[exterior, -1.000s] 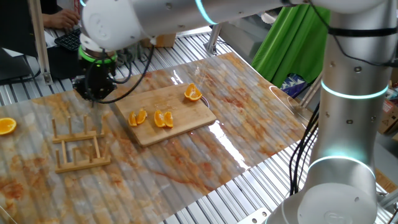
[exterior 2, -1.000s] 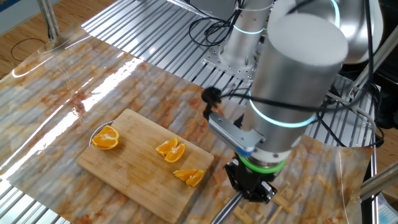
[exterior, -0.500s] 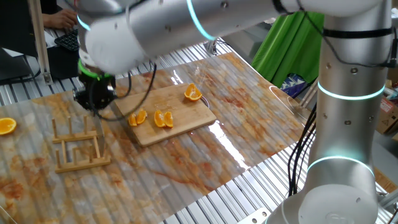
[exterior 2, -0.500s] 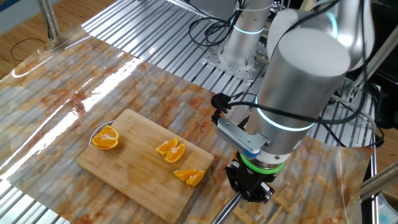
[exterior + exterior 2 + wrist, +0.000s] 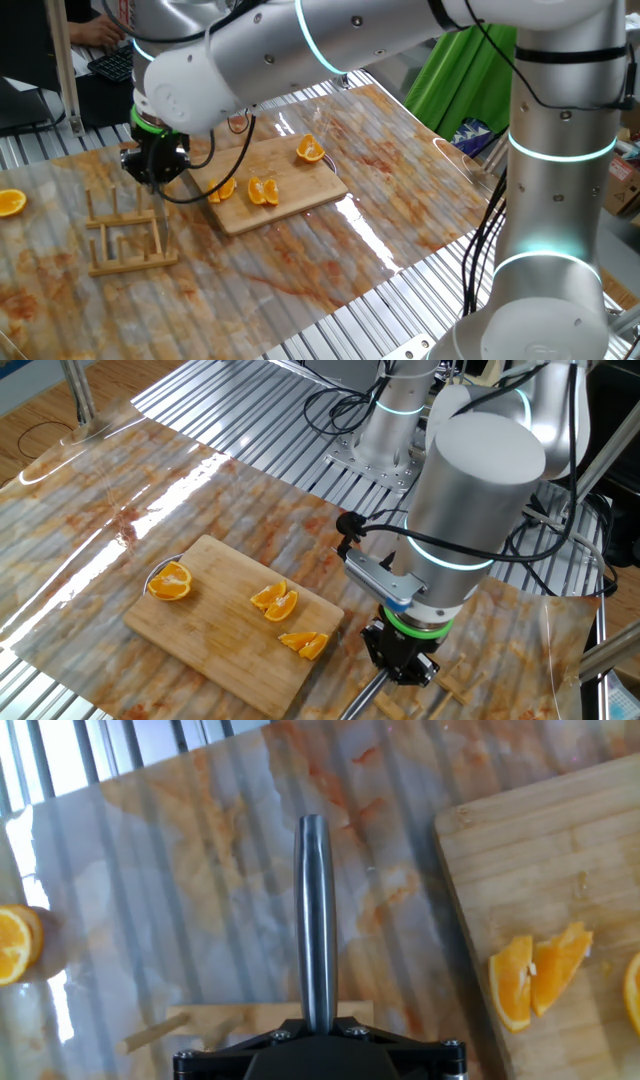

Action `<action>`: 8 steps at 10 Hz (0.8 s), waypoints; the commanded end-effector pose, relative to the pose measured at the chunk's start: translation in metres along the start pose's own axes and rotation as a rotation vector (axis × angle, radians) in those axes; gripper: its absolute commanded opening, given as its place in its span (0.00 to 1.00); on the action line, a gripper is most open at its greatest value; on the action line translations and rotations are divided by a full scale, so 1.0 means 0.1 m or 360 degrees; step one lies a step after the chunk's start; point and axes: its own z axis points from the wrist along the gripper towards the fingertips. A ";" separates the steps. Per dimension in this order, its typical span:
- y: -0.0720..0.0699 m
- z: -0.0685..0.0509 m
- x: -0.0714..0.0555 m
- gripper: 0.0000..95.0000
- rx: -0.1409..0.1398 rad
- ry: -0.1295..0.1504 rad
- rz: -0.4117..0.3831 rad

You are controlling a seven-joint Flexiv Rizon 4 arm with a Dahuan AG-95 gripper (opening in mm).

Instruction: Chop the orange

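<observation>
Marbled orange-stained sheet (image 5: 400,190) over ribbed metal table (image 5: 230,400), wooden board (image 5: 265,165) on it carrying orange wedges (image 5: 263,190), gripper (image 5: 155,178) clamped on metal knife handle (image 5: 316,910) beside board, above wooden rack (image 5: 125,235), green cloth (image 5: 455,75) behind.

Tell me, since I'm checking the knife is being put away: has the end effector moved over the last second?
Yes. The end effector has sunk toward the wooden rack, beside the cutting board.
</observation>
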 end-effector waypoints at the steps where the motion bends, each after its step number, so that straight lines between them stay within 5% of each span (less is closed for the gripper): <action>1: 0.00 0.02 0.04 0.00 -0.0006 0.0000 0.0001; 8: 0.00 0.02 0.05 0.00 0.0003 0.0014 0.0011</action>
